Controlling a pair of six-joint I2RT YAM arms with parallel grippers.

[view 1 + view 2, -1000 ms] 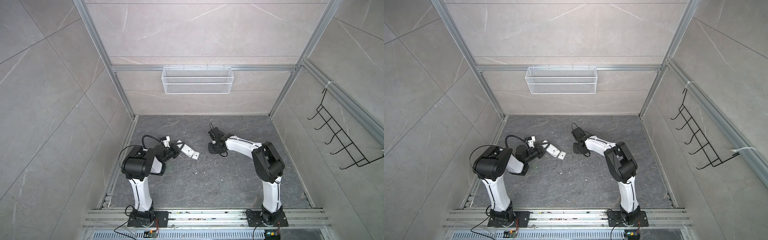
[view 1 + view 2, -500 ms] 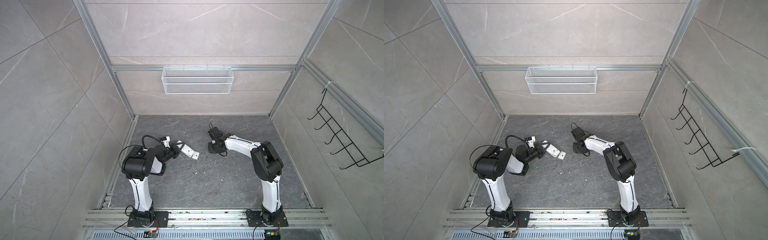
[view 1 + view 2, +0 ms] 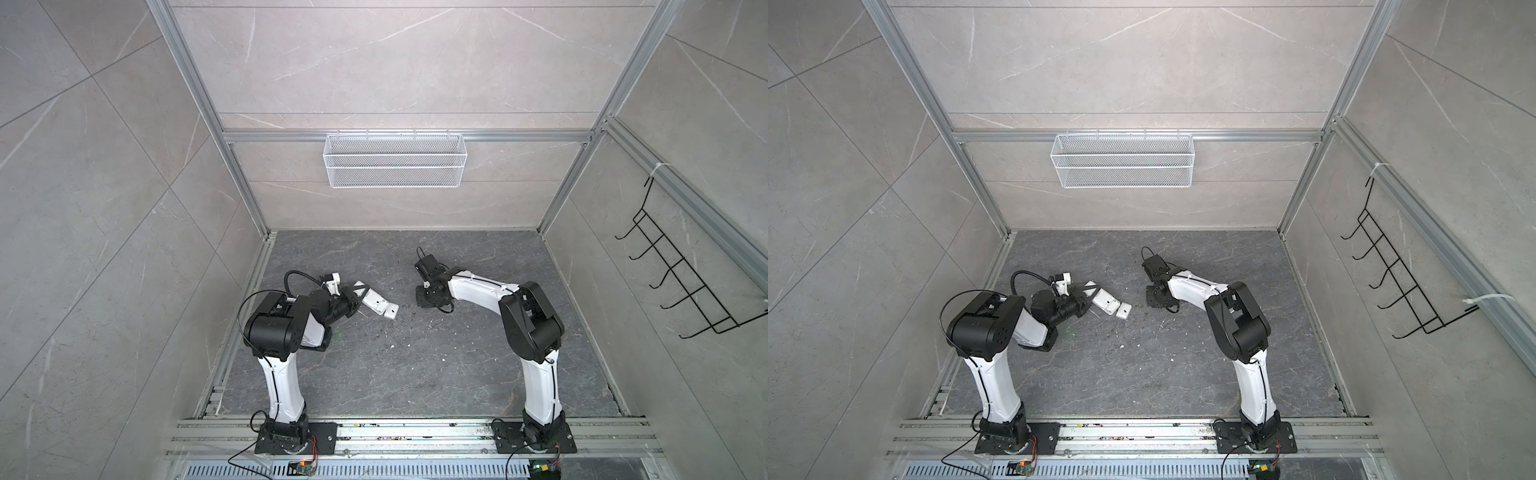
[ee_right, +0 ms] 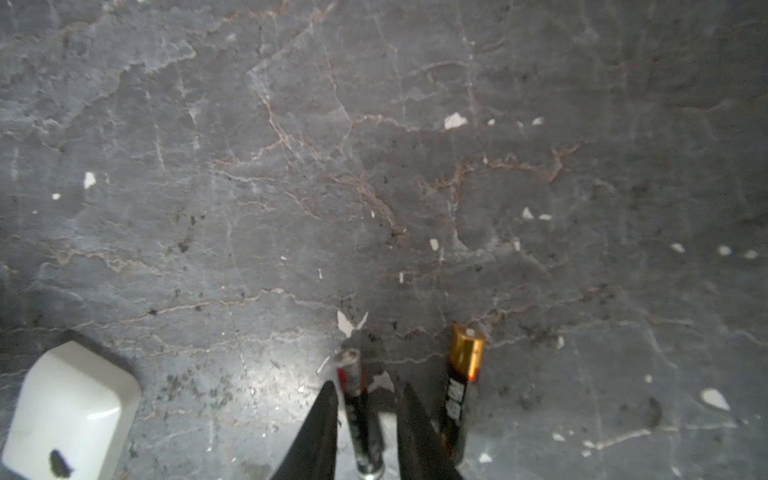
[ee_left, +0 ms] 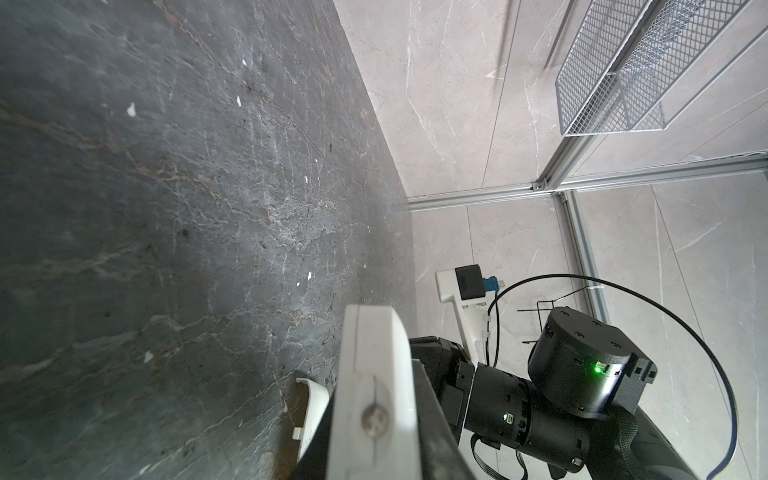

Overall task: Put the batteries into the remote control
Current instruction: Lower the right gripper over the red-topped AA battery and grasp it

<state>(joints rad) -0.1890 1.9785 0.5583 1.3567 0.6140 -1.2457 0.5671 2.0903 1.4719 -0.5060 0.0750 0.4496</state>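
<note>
Evidently the step in hand is picking up the first battery. The right gripper (image 4: 368, 383) reaches down to the dark floor (image 3: 415, 374) a little right of centre, toward the far side. Its jaws stand apart astride one battery (image 4: 358, 411). A sliver of floor shows between that battery and one finger, so I judge it not yet clamped. The second battery (image 4: 462, 386), copper end showing, lies just outside the jaws, alongside the first.

Left of centre, the left gripper (image 3: 356, 298) is closed on the remote control (image 3: 374, 304), holding it by one end with the free end pointing right. A small white cover plate (image 3: 391, 311) lies just beside that free end.

Next, the right jaws need to close squarely on the straddled battery without nudging its neighbour. The gripper then has to lift it and carry it left to the remote. Whether the battery compartment faces up I cannot tell.
</note>
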